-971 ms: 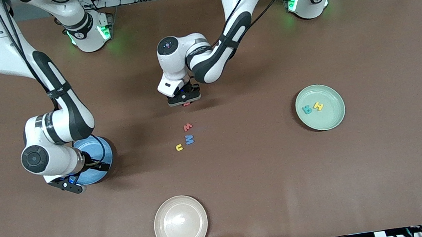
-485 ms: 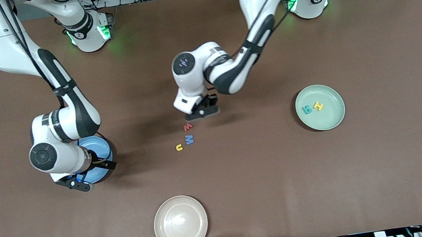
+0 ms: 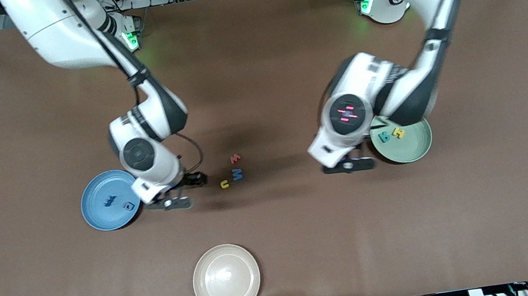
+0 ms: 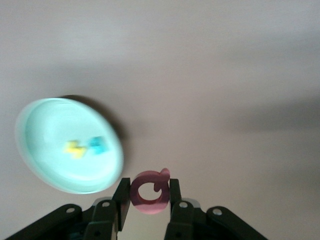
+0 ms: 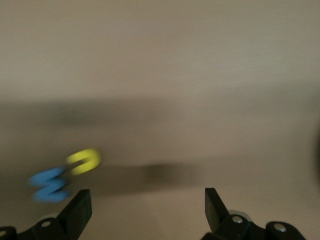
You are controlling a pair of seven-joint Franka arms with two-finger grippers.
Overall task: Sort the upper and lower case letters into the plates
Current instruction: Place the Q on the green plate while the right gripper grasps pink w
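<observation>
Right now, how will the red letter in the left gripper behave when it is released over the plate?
Held by its edges in the left gripper, the red letter keeps its shape, so it is probably stiff. Small and flat, it likely drops lightly and lies flat rather than rolling.

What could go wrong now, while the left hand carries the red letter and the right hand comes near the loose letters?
1. The left hand pinches the red letter only by its edges, above bare table beside the pale green plate; released early, it may miss.
2. The open right hand is close to the yellow letter and blue letter, which lie together; it might push one aside.
</observation>
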